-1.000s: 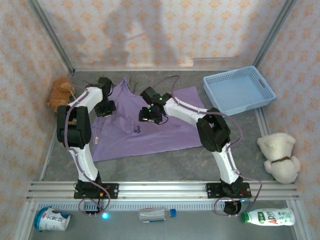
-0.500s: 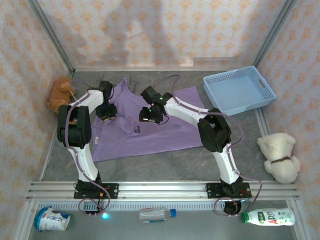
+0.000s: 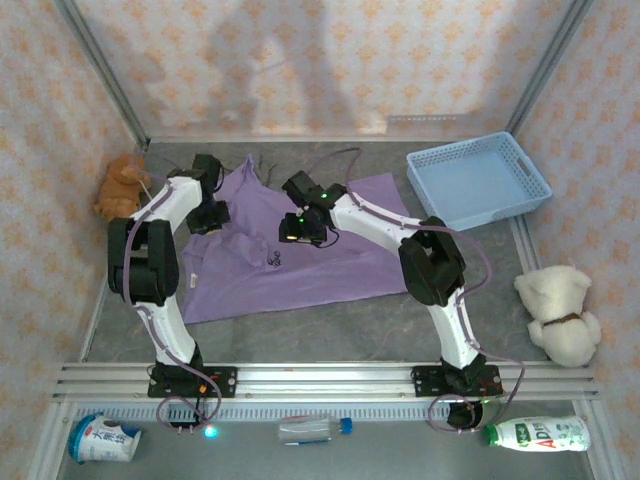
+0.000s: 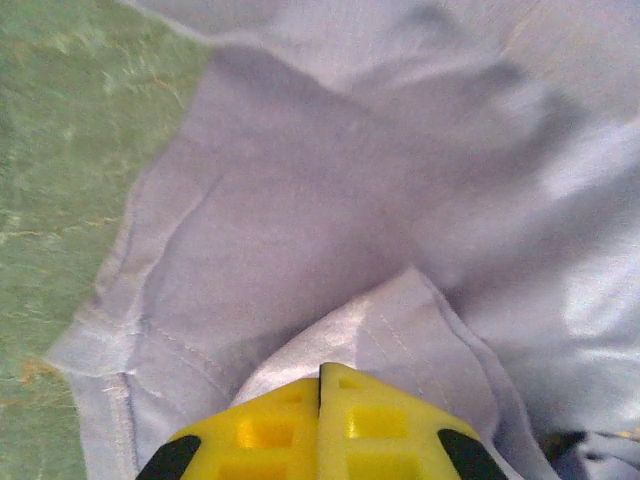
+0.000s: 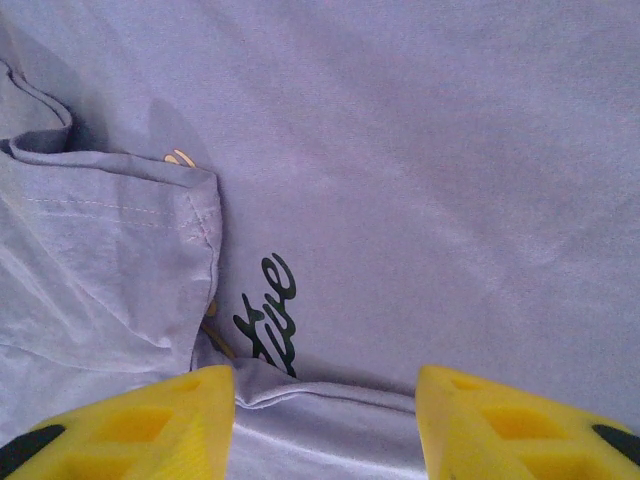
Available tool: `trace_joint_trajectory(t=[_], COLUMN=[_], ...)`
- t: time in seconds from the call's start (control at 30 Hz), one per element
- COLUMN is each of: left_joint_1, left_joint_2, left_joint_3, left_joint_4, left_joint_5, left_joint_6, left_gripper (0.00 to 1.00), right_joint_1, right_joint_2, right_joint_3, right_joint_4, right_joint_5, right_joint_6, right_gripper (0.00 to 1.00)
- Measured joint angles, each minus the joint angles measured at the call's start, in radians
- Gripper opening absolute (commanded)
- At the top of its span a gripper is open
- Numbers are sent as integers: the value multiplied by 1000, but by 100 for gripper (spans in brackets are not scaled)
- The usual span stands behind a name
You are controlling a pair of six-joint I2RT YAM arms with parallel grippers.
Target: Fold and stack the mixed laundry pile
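From the laundry pile, a lavender shirt (image 3: pixel 300 262) lies spread mid-table, its small dark script mark (image 3: pixel 274 258) beside my right gripper. My left gripper (image 3: pixel 208 218) sits at the shirt's far-left part. In the left wrist view its yellow fingers (image 4: pixel 270 430) are pressed together, and a raised fold of the shirt (image 4: pixel 380 325) peaks right at my left gripper (image 4: pixel 320 368). My right gripper (image 5: pixel 325 385) is open low over the chest, its fingertips (image 5: pixel 150 420) either side of a cloth ridge just below the script mark (image 5: pixel 268 312).
A light blue lattice basket (image 3: pixel 478 182) stands at the back right. An orange plush (image 3: pixel 120 185) leans on the left wall and a cream plush (image 3: pixel 558 315) sits at the right. Bottles (image 3: pixel 535 433) lie in front of the rail.
My left gripper has barely moved, and the cloth beside it looks the same. The right arm has barely moved.
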Motion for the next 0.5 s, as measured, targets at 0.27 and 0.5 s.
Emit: trace_joint_trajectory(t=[0.27,0.5], left_joint_1=[13,34], left_joint_2=[3,39], left_joint_3=[-5,-97], left_joint_4=[29,91], left_joint_5=[9,42], left_joint_6=[-2,0], left_gripper=[48,48], right_joint_1=[0,0], right_joint_2=[-5,-19], right_joint_3=[-21,-46], right_joint_4=[-3,0], right_joint_5=[0,-13], right_joint_6=[0,-7], right_gripper=[51,54])
